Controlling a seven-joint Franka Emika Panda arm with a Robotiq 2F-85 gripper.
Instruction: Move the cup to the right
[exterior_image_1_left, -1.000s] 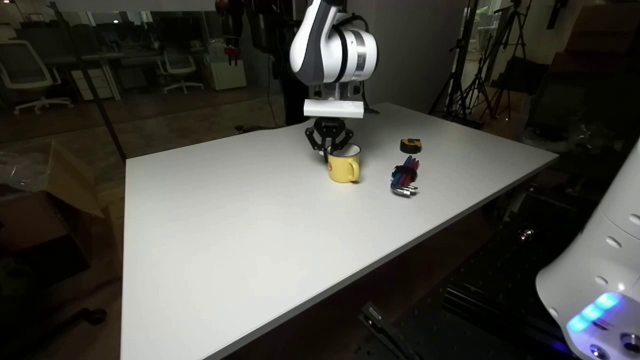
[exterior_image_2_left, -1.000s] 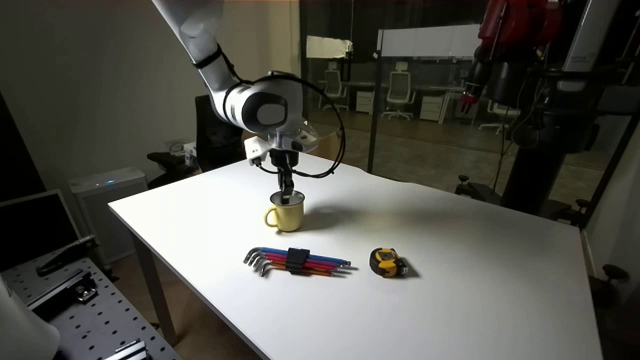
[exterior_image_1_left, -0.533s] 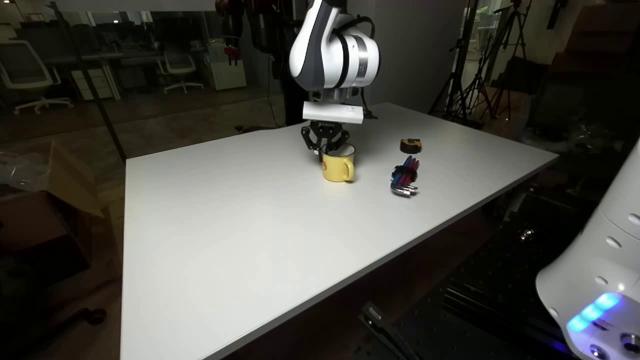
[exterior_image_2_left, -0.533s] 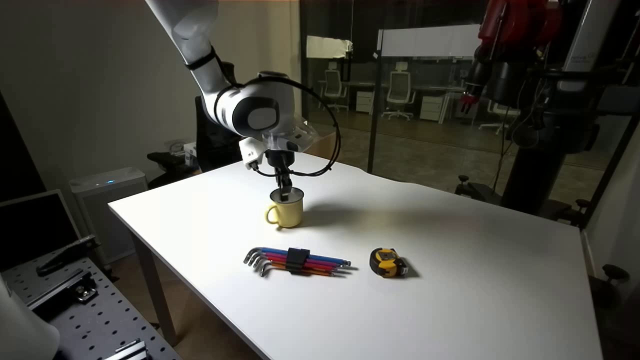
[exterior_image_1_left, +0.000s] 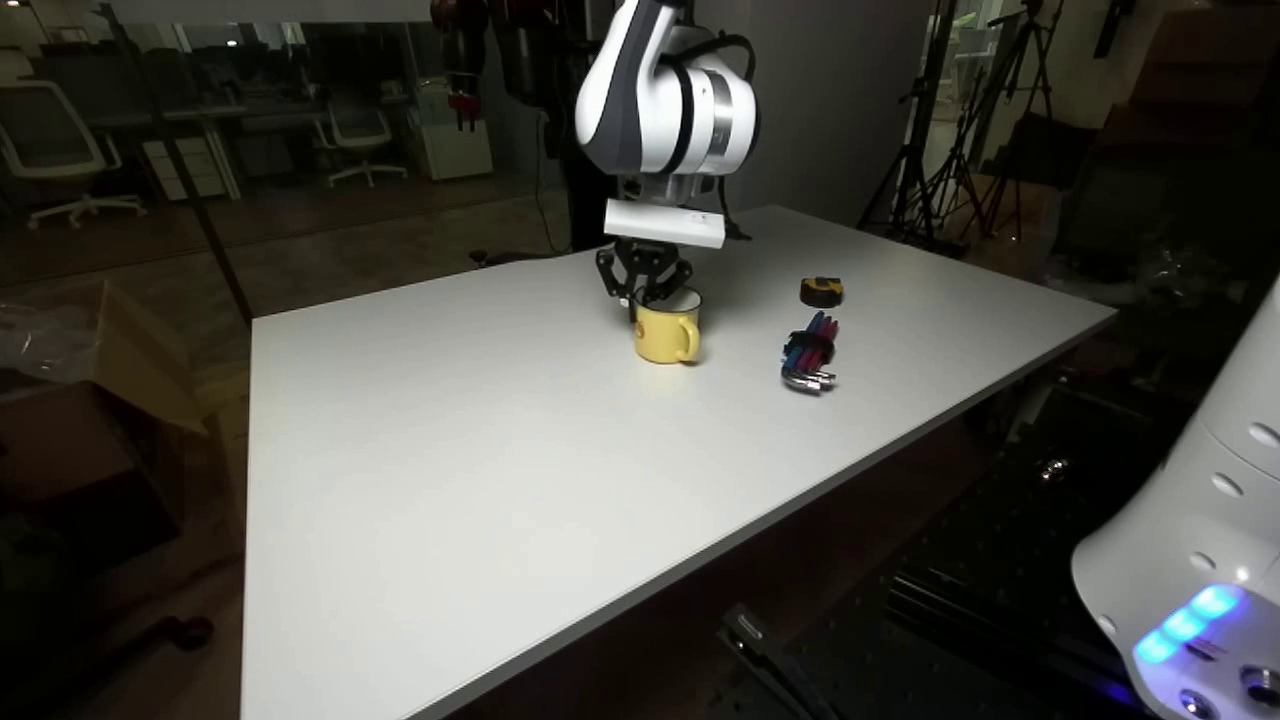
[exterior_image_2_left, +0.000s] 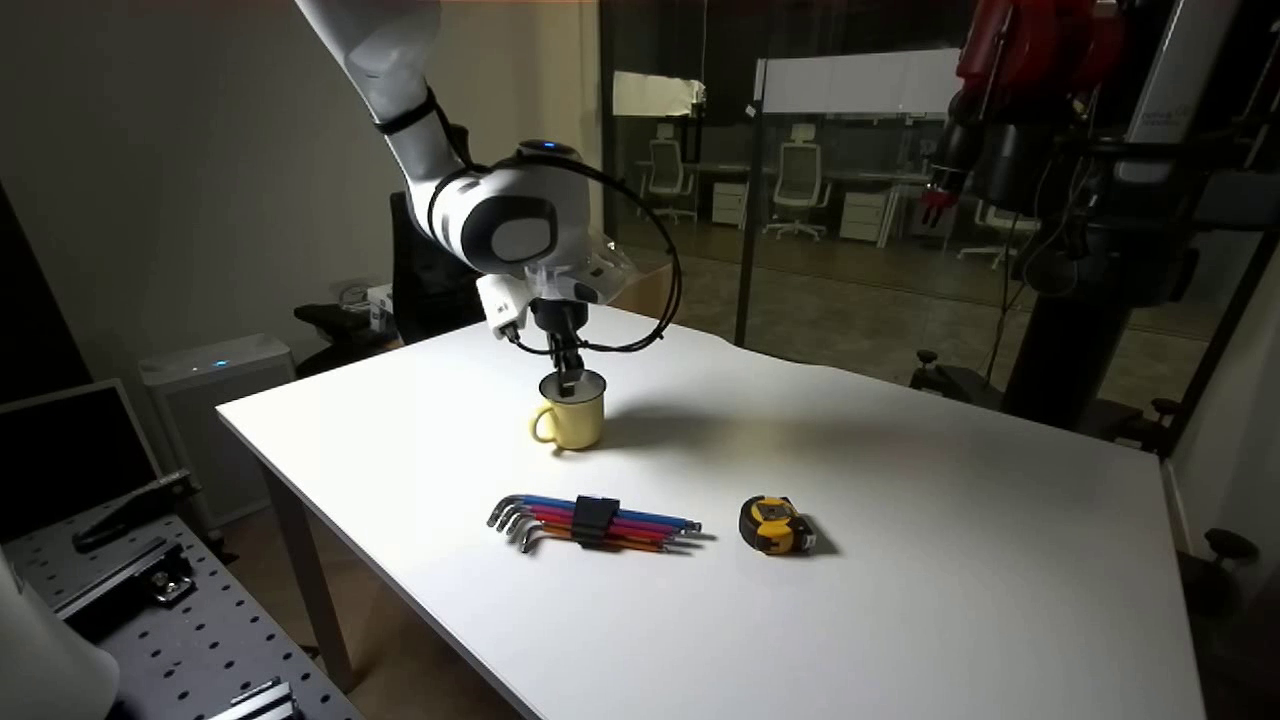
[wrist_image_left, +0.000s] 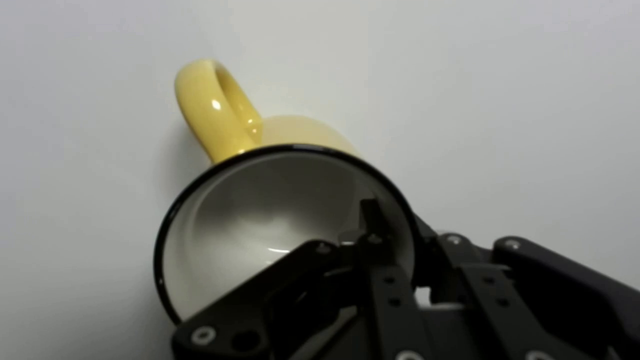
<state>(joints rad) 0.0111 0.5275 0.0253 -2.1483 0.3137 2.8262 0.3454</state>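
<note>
The yellow cup (exterior_image_1_left: 662, 338) is upright on or just above the white table, with a pale inside and a dark rim. It also shows in an exterior view (exterior_image_2_left: 580, 422), its handle towards the left. My gripper (exterior_image_1_left: 637, 303) points down with one finger inside the cup and one outside, closed on its wall. In the wrist view the gripper (wrist_image_left: 395, 225) straddles the rim of the cup (wrist_image_left: 250, 210) opposite the handle side. The outer fingertip is mostly hidden behind the cup wall. I cannot tell whether the cup's base touches the table.
A set of hex keys (exterior_image_1_left: 808, 350) in a black holder lies near the cup; it also shows in an exterior view (exterior_image_2_left: 597, 520). A yellow and black tape measure (exterior_image_1_left: 821, 292) stands beyond it, also seen in an exterior view (exterior_image_2_left: 772, 526). The white table (exterior_image_1_left: 450, 470) has open edges.
My gripper and the cup have moved together, leftward in an exterior view and slightly up and away in another. The hex keys and tape measure have not moved.
</note>
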